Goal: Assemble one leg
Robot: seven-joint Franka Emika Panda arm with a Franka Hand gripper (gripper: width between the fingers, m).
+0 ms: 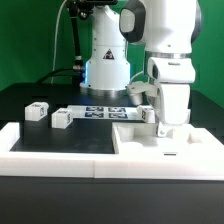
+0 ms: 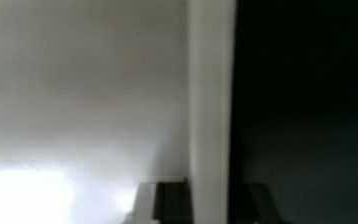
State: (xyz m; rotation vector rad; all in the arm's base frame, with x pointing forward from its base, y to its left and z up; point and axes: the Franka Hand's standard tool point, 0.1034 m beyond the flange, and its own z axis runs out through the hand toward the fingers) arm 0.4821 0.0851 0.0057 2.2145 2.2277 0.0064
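Note:
Two legs, small white posts with marker tags, lie on the black table at the exterior view's left: one [image 1: 37,112] further left, one [image 1: 62,118] nearer the middle. The large flat white panel [image 1: 140,137] lies at the right. My gripper [image 1: 165,124] is down at the middle of the panel's back edge, away from both legs. In the wrist view the gripper [image 2: 211,192] straddles a narrow white edge of the panel [image 2: 211,90]. Dark fingers [image 2: 165,203] press against that edge on both sides. No leg shows in the wrist view.
The marker board [image 1: 100,112] lies flat in the middle, in front of the robot base [image 1: 105,65]. A low white wall [image 1: 60,150] runs along the table's front and left. Another small white part [image 1: 143,92] sits behind the panel.

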